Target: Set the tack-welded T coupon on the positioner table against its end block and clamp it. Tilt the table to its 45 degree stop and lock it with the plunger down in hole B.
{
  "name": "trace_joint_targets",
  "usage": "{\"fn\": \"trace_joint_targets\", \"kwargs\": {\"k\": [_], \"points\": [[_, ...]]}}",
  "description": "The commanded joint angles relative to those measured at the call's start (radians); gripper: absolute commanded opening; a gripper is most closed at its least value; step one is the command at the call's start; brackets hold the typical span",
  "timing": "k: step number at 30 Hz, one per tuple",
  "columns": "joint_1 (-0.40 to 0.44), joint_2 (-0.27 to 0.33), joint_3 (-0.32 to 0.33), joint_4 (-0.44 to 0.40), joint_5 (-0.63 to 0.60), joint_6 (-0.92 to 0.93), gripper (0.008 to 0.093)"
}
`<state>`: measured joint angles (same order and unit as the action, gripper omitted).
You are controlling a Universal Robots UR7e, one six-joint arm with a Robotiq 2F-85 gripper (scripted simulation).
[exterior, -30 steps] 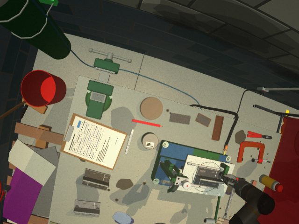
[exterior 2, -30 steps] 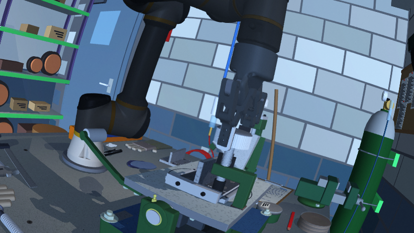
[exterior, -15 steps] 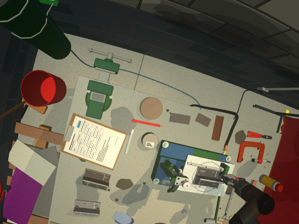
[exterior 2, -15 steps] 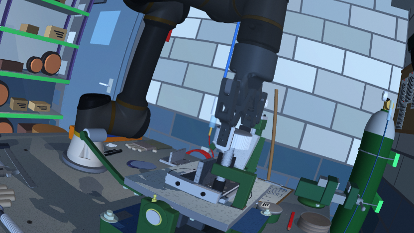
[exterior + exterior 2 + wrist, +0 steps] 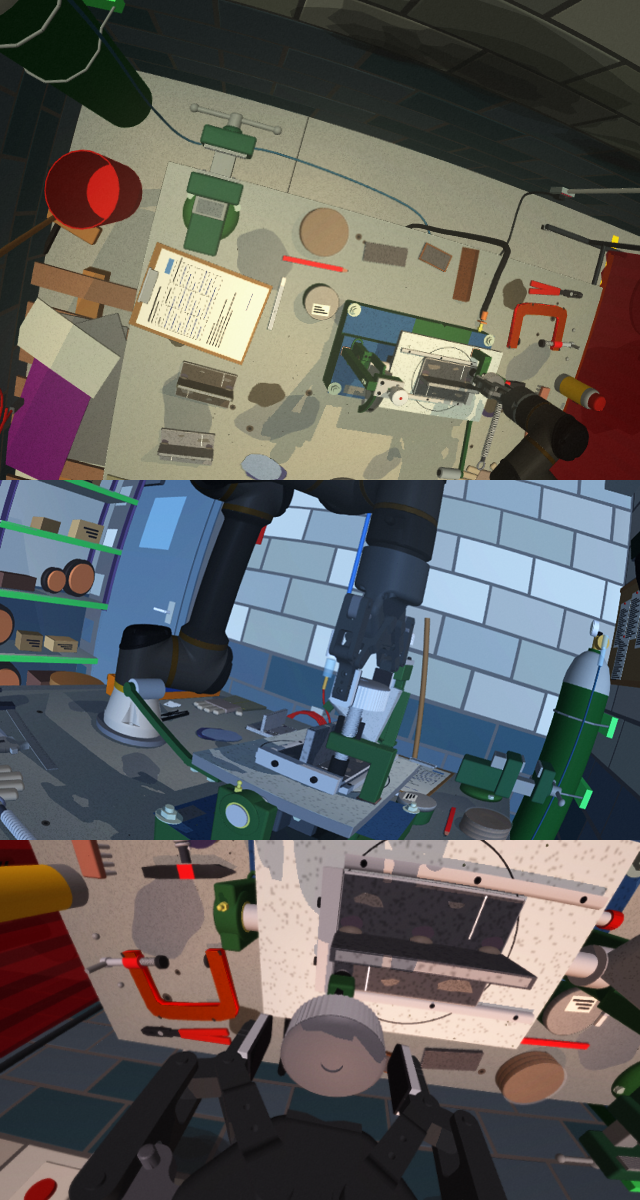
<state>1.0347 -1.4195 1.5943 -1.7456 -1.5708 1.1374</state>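
On the speckled positioner table [image 5: 439, 374] at the bench's near right, the dark T coupon [image 5: 426, 945] lies between two pale rails, its upright web running across the plate. A green clamp frame [image 5: 371, 753] reaches over it, with a threaded screw coming down onto the plate. My gripper [image 5: 330, 1055] is open, with the clamp's round knurled knob [image 5: 335, 1050] between its fingers, and it holds nothing. The table sits on green bearing blocks [image 5: 237, 813] over a blue base. A long green lever [image 5: 156, 730] slopes up from the table's side toward the arm's base.
Behind the table stands a block wall, with a green gas cylinder [image 5: 577, 744] and a green bench vice [image 5: 497, 771] to the right. On the bench lie a red C-clamp [image 5: 537, 323], red pliers [image 5: 553, 290], a clipboard [image 5: 201, 302], a red pencil [image 5: 313, 264] and a brown disc [image 5: 324, 232].
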Motion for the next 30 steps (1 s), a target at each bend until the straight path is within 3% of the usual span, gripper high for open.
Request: {"fn": "trace_joint_targets", "kwargs": {"k": [1, 12, 30], "points": [[0.0, -0.001, 0.0, 0.0, 0.0, 0.0, 0.088], [0.0, -0.004, -0.019, 0.021, 0.0, 0.0, 0.088], [0.0, -0.014, -0.13, 0.143, 0.0, 0.0, 0.088]]}}
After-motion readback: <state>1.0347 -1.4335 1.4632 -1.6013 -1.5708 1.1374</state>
